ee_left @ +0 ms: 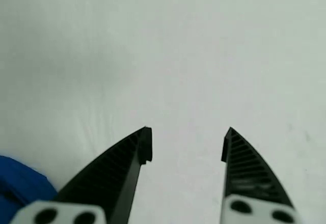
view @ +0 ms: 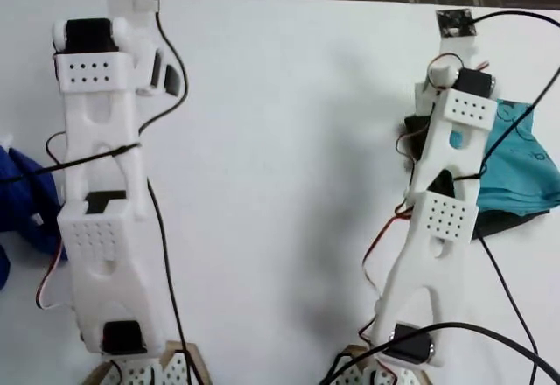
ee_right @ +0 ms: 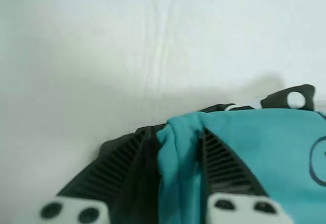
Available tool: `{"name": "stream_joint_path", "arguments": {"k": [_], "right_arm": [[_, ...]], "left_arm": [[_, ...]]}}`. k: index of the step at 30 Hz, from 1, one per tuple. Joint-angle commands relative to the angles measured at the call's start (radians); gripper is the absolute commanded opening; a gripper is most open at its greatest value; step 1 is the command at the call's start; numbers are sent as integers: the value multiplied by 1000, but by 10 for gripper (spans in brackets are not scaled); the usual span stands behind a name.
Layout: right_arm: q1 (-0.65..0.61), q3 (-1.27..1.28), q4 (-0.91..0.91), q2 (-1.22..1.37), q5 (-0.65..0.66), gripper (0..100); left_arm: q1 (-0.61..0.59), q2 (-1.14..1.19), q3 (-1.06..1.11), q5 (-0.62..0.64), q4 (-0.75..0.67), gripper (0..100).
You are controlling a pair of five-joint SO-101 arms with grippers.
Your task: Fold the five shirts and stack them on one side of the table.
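A teal shirt (view: 518,159) lies bunched at the table's right edge on top of a black shirt (view: 506,224). My right gripper (ee_right: 177,143) is shut on a fold of the teal shirt (ee_right: 254,152), with the cloth pinched between its black fingers (ee_right: 127,155). A strip of black shirt (ee_right: 285,98) shows just beyond the teal one. A blue shirt (view: 19,194) is crumpled at the table's left edge, beside the left arm. My left gripper (ee_left: 187,142) hangs open over bare white table, nothing between its fingers; a bit of blue shirt (ee_left: 20,183) shows beside it. From above, the left gripper (view: 169,77) sits near the far left.
The white table (view: 289,157) stretches wide and bare between the two arms. Black cables (view: 166,254) trail along both arms down to their bases at the near edge.
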Motion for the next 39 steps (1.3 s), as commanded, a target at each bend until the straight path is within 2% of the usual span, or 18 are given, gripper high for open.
{"name": "stream_joint_path", "arguments": {"k": [1, 7, 11, 17, 22, 27, 39], "right_arm": [[16, -35, -12, -8, -8, 53], [28, -32, -5, -8, -3, 84], [27, -34, 13, -15, -6, 14], [21, -169, 139, -7, -8, 22], [22, -172, 191, -44, 2, 22], [18, -170, 216, -45, 72, 22], [-85, -169, 231, -97, 114, 22]], "left_arm": [[2, -75, -7, -11, 9, 245], [2, -75, -13, -11, 9, 245], [2, -81, -13, -11, 9, 245], [-3, -81, -13, -11, 11, 245], [0, -81, -15, -11, 11, 245], [-2, -83, -15, -11, 11, 245], [-5, -83, -15, -11, 12, 245]]}}
